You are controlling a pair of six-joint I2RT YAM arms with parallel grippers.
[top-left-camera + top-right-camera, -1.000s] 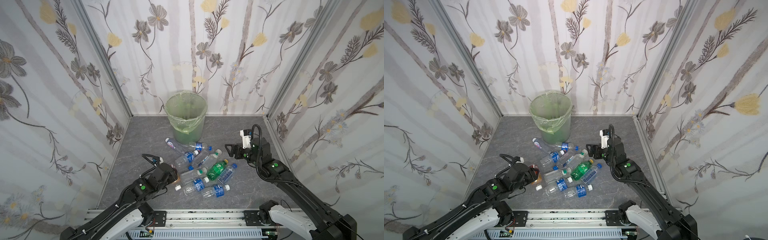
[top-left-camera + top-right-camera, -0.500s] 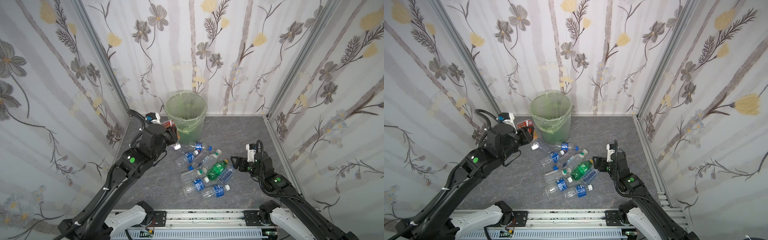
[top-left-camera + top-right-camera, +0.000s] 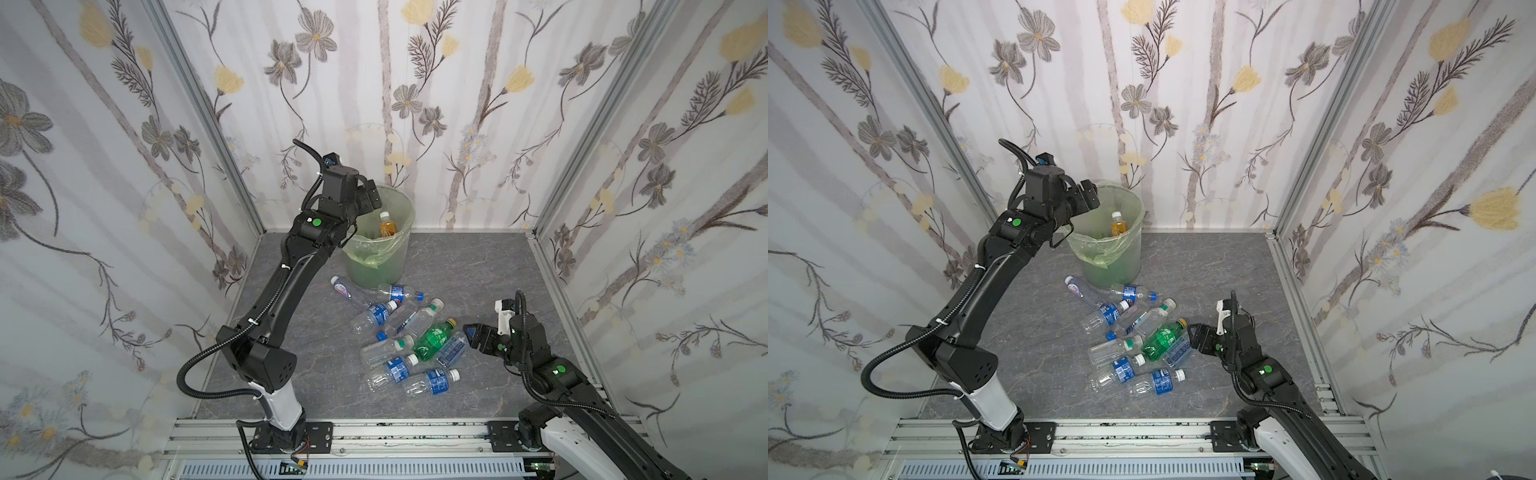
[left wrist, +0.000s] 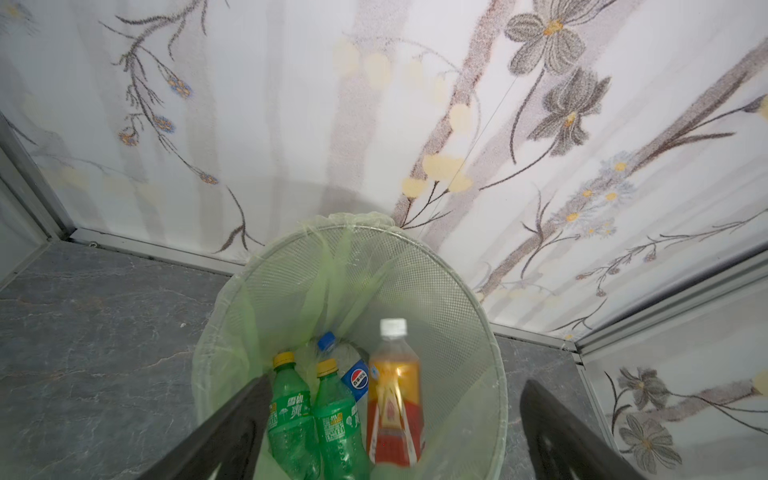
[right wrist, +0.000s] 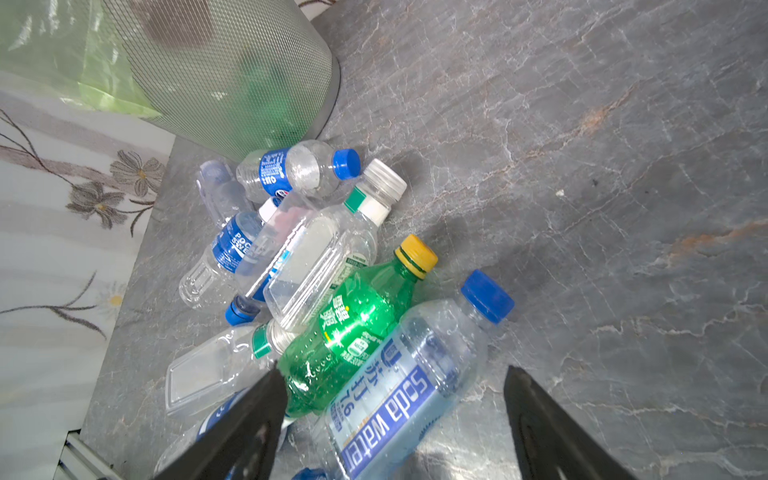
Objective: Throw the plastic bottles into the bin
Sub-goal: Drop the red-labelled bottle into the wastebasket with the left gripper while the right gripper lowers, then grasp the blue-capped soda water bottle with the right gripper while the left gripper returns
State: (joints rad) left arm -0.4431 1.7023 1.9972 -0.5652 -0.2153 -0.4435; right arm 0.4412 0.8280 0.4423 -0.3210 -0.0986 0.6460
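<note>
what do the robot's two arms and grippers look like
The left arm and right arm are matte black, each with a white segment near the base, a round green dot and a black ribbed cable hose; white ties hold the left one. The left gripper and right gripper have plain black fingers; the right wrist carries a white bracket.

Brightly, evenly lit from above; softly shadowed beside the soda water bottle (image 5: 399, 395); motion-blurred at the amber bottle (image 4: 392, 390); bowed at edges.

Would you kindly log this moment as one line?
left gripper: open over bin | amber bottle: inside bin | right gripper: open, facing soda water bottle | floor: bottle pile beside bin
</note>
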